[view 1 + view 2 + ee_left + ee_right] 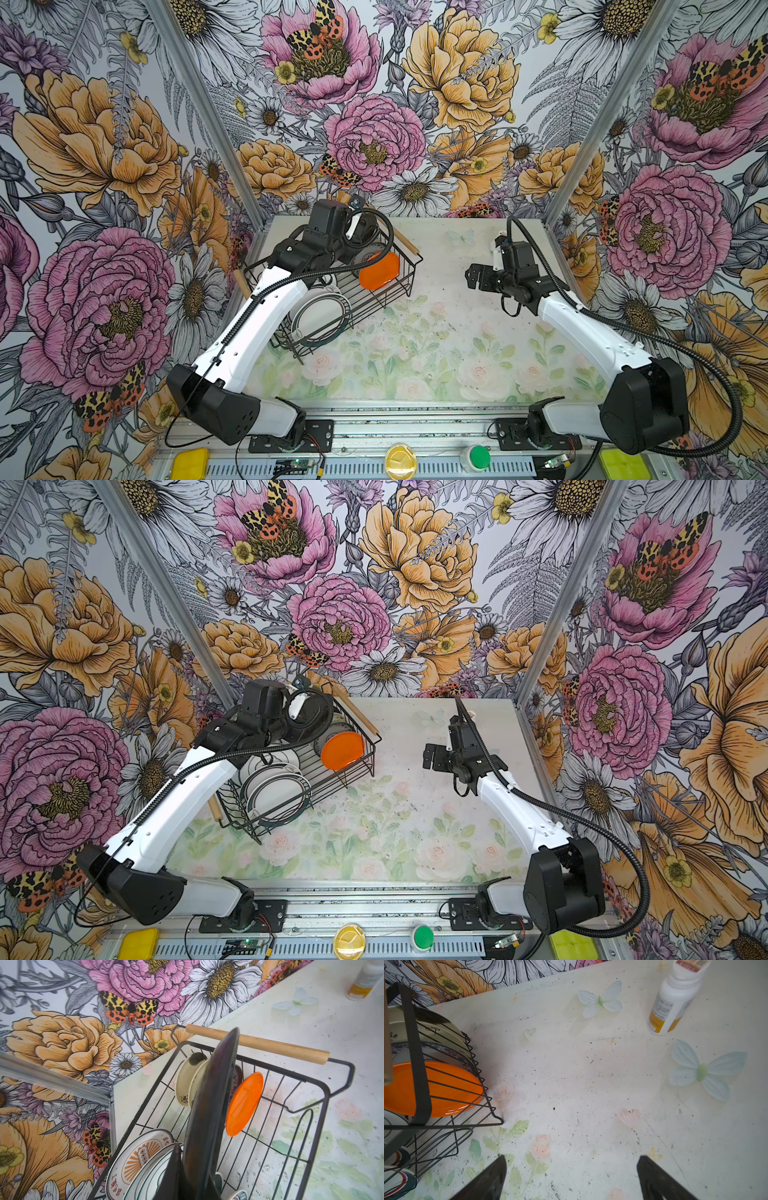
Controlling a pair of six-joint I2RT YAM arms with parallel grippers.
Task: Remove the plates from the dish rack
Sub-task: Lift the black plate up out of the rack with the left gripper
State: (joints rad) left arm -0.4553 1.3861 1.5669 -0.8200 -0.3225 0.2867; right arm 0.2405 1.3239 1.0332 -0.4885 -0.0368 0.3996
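Left claw [187, 1167] pinches black plate [212, 1105] at rack [328, 1093]; right claw [571, 1167] wide, empty. Rim grip may slip; plate could snag rack.

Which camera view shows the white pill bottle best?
The right wrist view: the pill bottle stands on the table, label facing the camera, only its cap cut by the frame edge. The left wrist view catches a blurred piece at the frame corner. In both top views the right arm largely hides it.
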